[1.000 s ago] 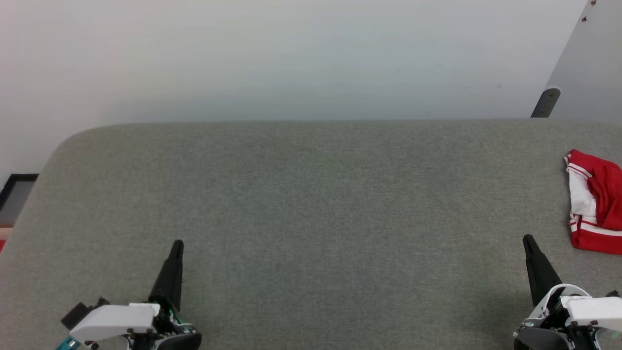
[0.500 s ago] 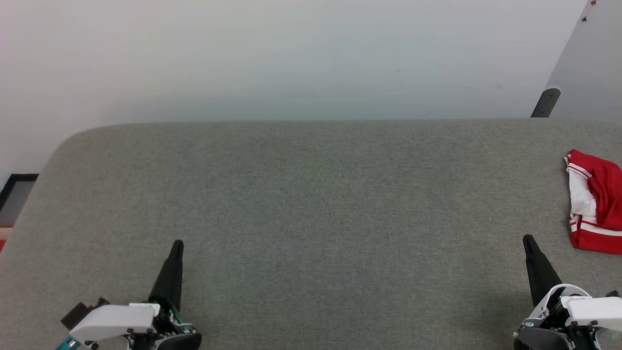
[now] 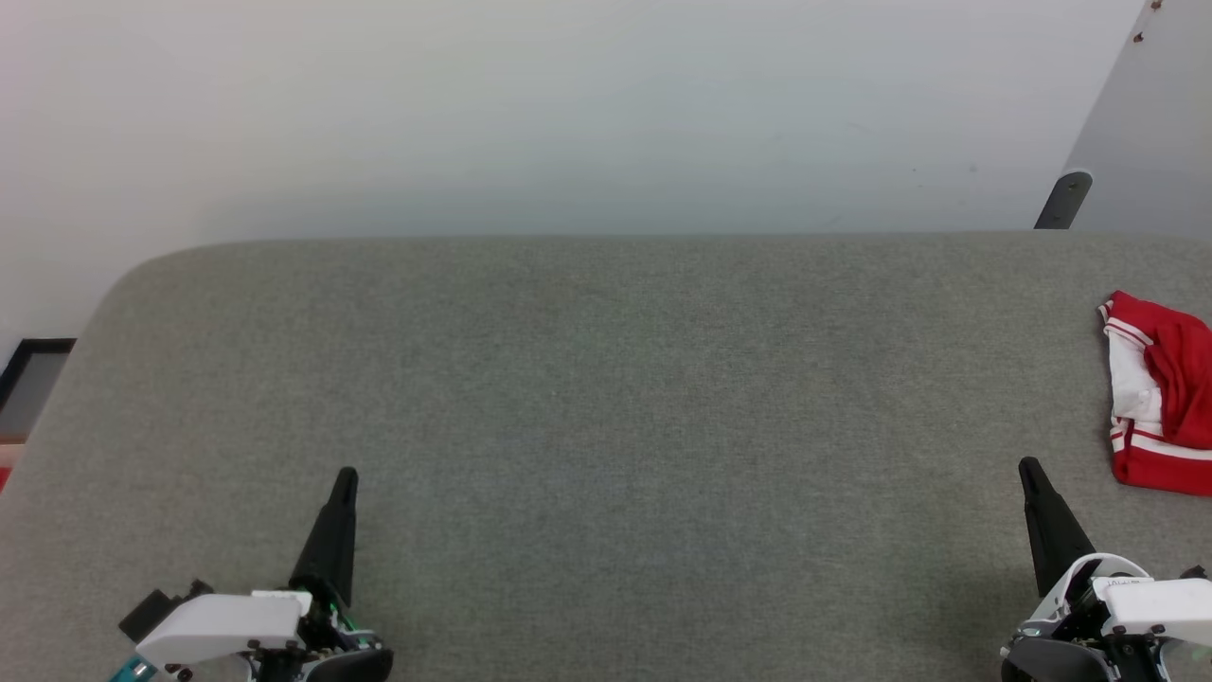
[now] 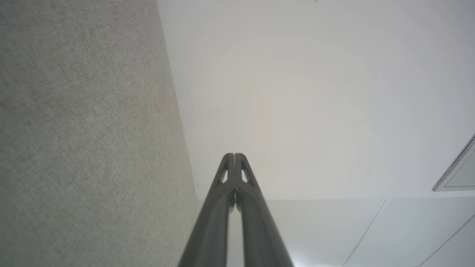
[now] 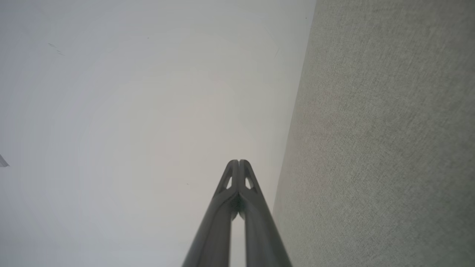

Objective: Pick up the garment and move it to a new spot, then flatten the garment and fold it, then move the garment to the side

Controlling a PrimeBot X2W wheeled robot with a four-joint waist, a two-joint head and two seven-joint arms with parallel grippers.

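Head view: the red-and-white jersey [image 3: 1160, 398] lies bunched at the right side of the grey desk [image 3: 606, 426], cut by the frame edge. No lettering shows. The left tool [image 3: 343, 478] and right tool [image 3: 1028, 471] sit low, pinched together and empty. The right one is near the jersey but apart from it.

Left wrist view: fingers meet tip to tip with nothing between them; pale wall [image 4: 297, 92] beyond.

Right wrist view: same.

Judgement: a compact heap at the side fits either a jersey waiting for pickup or one folded and set aside. I'd want its whole outline in frame before committing an arm.
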